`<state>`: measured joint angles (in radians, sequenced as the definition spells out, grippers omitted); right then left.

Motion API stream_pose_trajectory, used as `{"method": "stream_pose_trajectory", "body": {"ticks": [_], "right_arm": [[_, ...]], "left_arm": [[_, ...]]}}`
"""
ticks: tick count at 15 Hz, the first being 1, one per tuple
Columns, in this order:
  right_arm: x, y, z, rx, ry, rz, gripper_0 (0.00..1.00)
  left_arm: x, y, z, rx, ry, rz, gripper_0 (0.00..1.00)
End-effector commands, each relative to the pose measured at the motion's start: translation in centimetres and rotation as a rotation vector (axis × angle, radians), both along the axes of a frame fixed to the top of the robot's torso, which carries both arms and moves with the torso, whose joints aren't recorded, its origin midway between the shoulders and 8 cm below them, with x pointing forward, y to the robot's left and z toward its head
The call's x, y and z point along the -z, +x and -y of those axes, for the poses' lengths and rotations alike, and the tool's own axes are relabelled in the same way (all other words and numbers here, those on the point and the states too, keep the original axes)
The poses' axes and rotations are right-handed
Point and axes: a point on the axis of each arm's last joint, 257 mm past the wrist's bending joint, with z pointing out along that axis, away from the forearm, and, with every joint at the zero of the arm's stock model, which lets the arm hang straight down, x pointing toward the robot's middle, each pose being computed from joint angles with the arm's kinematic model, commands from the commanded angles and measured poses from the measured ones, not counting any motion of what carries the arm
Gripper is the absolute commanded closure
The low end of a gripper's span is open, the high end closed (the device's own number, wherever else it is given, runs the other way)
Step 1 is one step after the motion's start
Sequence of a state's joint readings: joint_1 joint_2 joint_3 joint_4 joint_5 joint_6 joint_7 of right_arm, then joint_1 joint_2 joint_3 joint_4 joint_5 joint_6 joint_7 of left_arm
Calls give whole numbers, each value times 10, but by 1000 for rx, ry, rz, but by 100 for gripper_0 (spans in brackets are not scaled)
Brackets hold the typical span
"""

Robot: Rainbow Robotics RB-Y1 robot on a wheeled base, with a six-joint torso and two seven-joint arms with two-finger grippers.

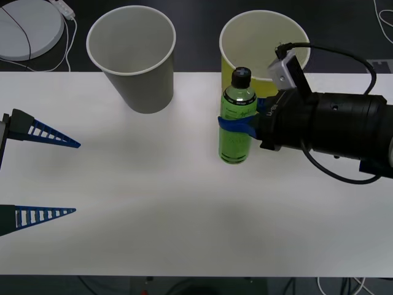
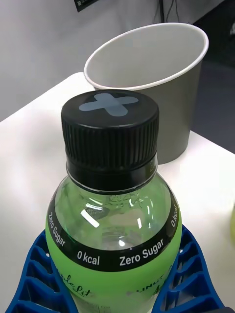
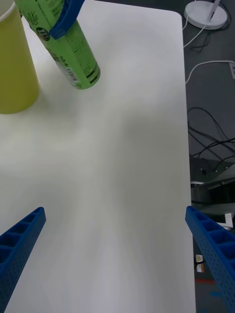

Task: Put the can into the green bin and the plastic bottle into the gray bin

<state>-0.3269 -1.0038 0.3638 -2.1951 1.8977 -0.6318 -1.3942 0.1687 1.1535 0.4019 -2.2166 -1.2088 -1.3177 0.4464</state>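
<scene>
Blue fingers of the right gripper (image 1: 238, 123) clamp the bottle (image 1: 237, 120) around its middle, upright at frame centre-right above the table (image 1: 153, 196). Just behind it stands the green bin (image 1: 261, 46); the gray bin (image 1: 134, 58) sits upper left of centre. At far left, the left gripper (image 1: 64, 178) hangs spread wide.

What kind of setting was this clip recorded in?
Probably a lab or office test bench. A plain white table holds just two cup-shaped bins, the gray bin and the green bin, while the plastic bottle is in the right gripper. Loose cables trail over dark floor.
</scene>
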Motion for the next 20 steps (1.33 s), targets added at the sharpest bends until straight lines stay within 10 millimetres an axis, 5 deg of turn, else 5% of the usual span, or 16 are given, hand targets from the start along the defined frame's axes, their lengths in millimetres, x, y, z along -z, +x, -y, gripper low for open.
{"method": "stream_pose_trajectory", "body": {"ticks": [1, 20], "right_arm": [[-9, 2, 3, 5, -23, -3, 100], [-77, 15, -7, -5, -201, -5, 100]], "left_arm": [[0, 0, 0, 0, 0, 0, 0], [0, 0, 0, 0, 0, 0, 0]]}}
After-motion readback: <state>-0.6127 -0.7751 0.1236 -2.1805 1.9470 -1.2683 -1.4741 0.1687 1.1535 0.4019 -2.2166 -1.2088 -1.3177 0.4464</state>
